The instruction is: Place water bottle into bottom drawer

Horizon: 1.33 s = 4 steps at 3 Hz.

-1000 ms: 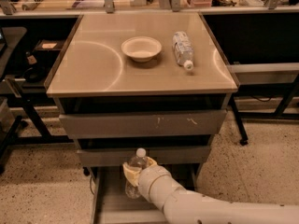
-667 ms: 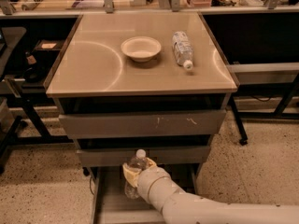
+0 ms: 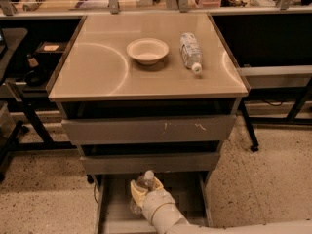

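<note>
The water bottle (image 3: 144, 182), clear with a white cap, stands upright over the open bottom drawer (image 3: 183, 195) at the foot of the cabinet. My gripper (image 3: 144, 193) reaches in from the bottom right on a white arm. Its yellowish fingers (image 3: 135, 191) are closed around the bottle's body. The bottle's lower part is hidden behind the gripper, so I cannot tell whether it touches the drawer floor.
A shorter bottle with a white-blue label (image 3: 191, 51) lies on the cabinet top (image 3: 97, 77) next to a white bowl (image 3: 147, 50). The top drawer (image 3: 146, 129) and the middle drawer (image 3: 151, 162) are shut above the bottle. Black table frames stand on both sides.
My gripper and the water bottle have moved a little lower, down into the bottom drawer. Nothing else has moved.
</note>
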### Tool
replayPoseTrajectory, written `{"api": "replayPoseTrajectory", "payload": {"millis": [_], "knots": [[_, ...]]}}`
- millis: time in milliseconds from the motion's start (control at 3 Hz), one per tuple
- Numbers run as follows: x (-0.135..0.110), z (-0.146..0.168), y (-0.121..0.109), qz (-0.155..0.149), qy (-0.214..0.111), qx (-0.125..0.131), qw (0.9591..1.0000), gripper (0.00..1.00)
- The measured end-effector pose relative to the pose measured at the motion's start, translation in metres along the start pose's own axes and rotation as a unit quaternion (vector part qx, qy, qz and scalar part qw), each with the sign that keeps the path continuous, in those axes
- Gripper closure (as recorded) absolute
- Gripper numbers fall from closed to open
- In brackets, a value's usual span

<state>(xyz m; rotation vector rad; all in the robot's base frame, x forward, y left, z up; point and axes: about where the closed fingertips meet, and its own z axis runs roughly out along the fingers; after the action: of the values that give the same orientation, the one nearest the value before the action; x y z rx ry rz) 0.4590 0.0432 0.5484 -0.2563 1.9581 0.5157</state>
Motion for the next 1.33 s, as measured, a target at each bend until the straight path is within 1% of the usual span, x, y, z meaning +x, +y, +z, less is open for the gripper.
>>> {"api": "replayPoseTrajectory", "payload": {"millis": [333,667,1000,1333], "knots": [[0.016,0.009,-0.03,0.028,-0.033,0.055,0.9976,1.0],[0.016,0.009,-0.03,0.028,-0.033,0.054,0.9976,1.0],[0.044,0.014,-0.03,0.04,-0.025,0.071,0.9964,1.0],[0.097,0.025,-0.046,0.067,-0.01,0.111,0.9915,1.0]]}}
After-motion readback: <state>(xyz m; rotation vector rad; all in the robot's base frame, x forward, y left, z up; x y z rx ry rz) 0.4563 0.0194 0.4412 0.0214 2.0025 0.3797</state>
